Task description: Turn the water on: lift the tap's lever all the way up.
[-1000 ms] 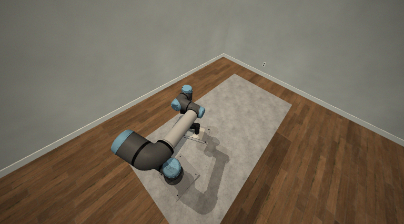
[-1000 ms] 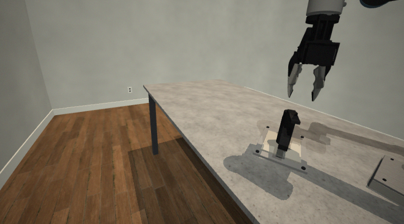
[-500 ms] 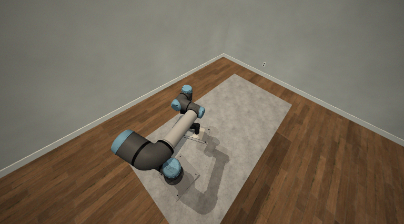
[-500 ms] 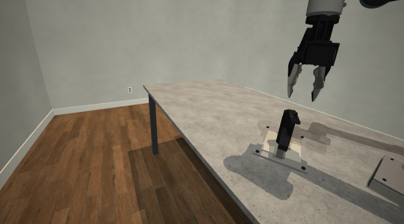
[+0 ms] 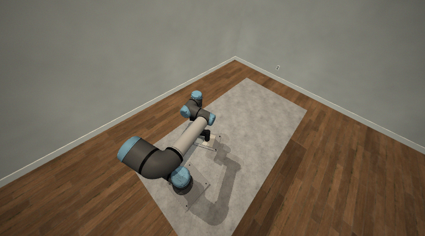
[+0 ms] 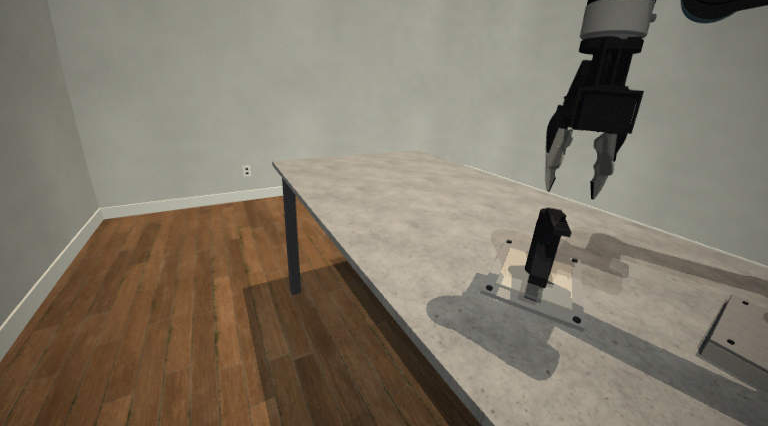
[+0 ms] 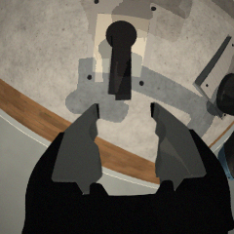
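Observation:
A black tap (image 6: 544, 246) (image 7: 120, 60) (image 5: 205, 135) stands on a small pale base plate (image 6: 566, 291) (image 7: 102, 29) on the grey table. Its dark lever (image 7: 120, 78) points toward the table's front edge in the wrist view. My gripper (image 6: 573, 186) (image 7: 124, 103) hangs above the tap, a little behind it, fingers pointing down. The fingers stand partly apart with nothing between them. In the top view the arm hides most of the tap and the gripper.
The arm's mounting plate (image 6: 736, 336) (image 7: 214, 68) sits at the table's right. The table's front edge (image 6: 362, 279) runs close to the tap's plate, with wood floor (image 6: 141, 313) below. A table leg (image 6: 291, 240) stands at the far corner.

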You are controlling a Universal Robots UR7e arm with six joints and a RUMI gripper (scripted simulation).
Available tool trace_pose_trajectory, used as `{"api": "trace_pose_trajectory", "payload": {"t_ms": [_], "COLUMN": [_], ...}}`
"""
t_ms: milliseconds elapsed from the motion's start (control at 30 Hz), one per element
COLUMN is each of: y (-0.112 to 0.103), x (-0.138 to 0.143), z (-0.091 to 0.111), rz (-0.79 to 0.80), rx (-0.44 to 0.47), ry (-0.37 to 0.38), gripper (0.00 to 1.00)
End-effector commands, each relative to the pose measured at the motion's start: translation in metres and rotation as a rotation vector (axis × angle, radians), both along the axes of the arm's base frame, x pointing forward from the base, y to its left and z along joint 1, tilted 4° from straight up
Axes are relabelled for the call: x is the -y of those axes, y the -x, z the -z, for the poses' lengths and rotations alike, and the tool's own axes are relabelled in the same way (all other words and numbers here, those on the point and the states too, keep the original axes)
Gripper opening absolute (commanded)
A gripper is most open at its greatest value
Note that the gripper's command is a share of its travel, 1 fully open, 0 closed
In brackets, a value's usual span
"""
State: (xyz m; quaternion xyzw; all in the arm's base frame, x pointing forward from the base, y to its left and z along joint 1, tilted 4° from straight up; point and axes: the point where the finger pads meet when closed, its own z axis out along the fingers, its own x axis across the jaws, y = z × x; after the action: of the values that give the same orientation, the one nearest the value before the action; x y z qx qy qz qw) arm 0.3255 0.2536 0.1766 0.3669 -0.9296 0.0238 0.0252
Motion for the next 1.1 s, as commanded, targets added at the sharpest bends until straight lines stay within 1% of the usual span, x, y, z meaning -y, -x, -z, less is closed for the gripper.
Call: {"api": "trace_pose_trajectory", "payload": {"t_ms": [0,67,567,1067], "y": [0.000,0.000,0.001,0.001], "x": [0.000,0.000,0.002,0.003], "z": [0.007,0.007,0.032,0.043], "rz": [0.000,0.000,0.000,0.000], "rx": [0.001,0.001,0.001,0.001], "ry": [-0.001,-0.001,-0.001,-0.001], "gripper": [0.37,0.37,0.37,0.37]}}
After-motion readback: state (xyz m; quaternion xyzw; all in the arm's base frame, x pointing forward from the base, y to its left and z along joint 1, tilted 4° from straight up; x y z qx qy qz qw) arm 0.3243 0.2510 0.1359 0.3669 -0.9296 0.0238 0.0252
